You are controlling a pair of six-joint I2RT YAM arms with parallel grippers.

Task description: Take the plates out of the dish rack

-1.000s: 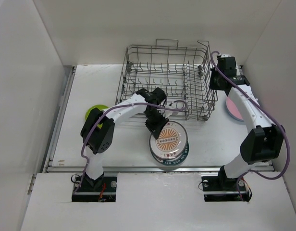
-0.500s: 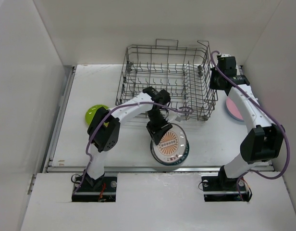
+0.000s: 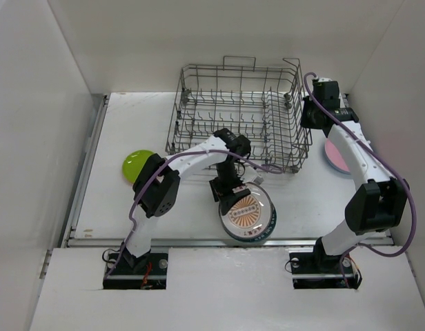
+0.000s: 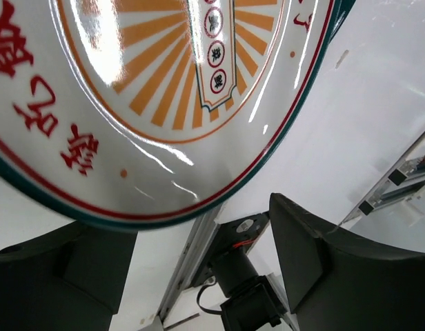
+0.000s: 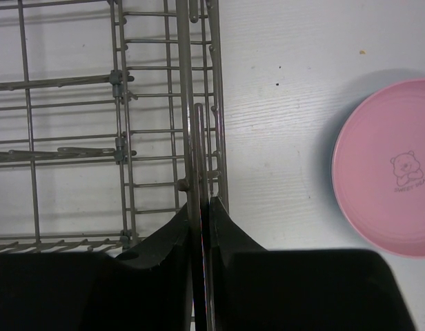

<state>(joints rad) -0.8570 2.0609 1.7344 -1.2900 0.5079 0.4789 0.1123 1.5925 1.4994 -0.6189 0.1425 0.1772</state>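
Nearly there, judging by the layout. Out on the surface (image 3: 302, 200): green plate (image 3: 138, 165) left of the rack (image 3: 233, 89), pink plate (image 3: 334, 153) right of it, teal-rimmed patterned plate (image 3: 247, 212) tipped up in front. Beside that plate's rim, left jaws spread wide, gripping nothing. Inside the rack, tines bare from above, no plate made out. At its right wall, right jaws pinched almost together on a thin edge (image 5: 200, 172), possibly a last plate seen edge-on, possibly only wire; too slim to tell. If a plate, then one lift-out and set-down left.
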